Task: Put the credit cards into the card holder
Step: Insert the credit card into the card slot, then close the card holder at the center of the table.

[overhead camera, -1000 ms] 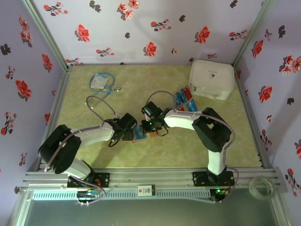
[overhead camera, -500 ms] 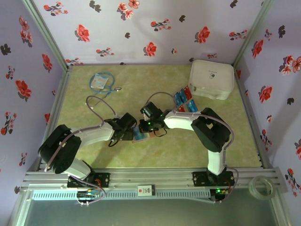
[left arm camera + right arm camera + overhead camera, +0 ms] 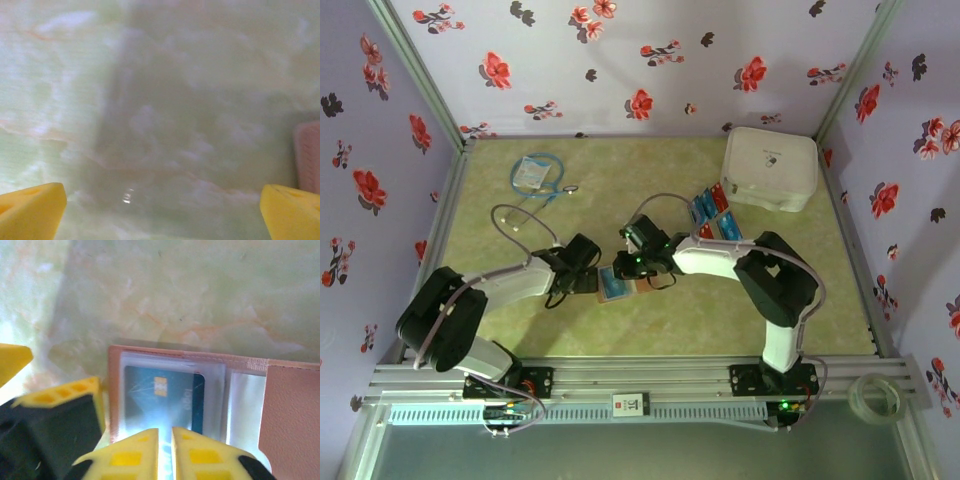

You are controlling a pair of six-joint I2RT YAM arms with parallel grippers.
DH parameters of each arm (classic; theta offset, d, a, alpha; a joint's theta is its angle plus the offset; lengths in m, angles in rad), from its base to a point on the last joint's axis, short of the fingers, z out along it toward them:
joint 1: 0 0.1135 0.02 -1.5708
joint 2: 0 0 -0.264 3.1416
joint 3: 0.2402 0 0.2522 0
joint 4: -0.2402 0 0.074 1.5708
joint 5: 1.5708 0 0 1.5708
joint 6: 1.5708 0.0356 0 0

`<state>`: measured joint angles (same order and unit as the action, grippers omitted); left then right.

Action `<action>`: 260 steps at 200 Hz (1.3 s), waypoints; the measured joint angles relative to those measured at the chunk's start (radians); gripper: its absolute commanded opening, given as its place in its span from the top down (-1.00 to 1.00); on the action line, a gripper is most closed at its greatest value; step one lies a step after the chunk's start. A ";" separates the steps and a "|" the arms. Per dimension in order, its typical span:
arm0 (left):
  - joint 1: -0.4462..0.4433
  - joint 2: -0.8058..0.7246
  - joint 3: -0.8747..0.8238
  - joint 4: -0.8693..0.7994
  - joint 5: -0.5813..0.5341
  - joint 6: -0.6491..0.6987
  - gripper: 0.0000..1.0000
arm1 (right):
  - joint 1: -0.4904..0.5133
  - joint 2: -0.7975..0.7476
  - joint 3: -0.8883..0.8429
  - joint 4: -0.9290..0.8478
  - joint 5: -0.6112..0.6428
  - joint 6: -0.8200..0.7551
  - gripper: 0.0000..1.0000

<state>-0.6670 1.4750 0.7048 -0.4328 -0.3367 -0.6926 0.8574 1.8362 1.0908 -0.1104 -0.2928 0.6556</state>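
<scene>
A green marbled table point(image 3: 670, 330) is seen with one big white rounded case point(image 3: 770, 168) set at its far right corner. The left gripper point(image 3: 160, 212) is spread wide with nothing between its yellow fingertips, which are cut off at the frame corners. The right gripper point(image 3: 165, 452) is barely parted, with nothing gripped, just above one small brown leather-like card holder point(image 3: 287, 405), which is laid open mid-table between the two grippers. Several red and blue cards point(image 3: 712, 212) are spread beside the case and partly covered by the right arm, so their count cannot be told. One blue credit card point(image 3: 162, 397) is lodged in the holder's clear sleeve, blurred by glare.
</scene>
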 measured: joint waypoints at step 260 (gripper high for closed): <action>0.063 -0.199 -0.096 0.085 0.054 0.019 -0.99 | -0.162 -0.191 -0.125 -0.219 0.196 -0.176 -0.04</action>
<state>-0.6037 1.2758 0.6090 -0.3473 -0.2829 -0.6731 0.6952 1.6455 0.9657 -0.3298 -0.0963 0.4793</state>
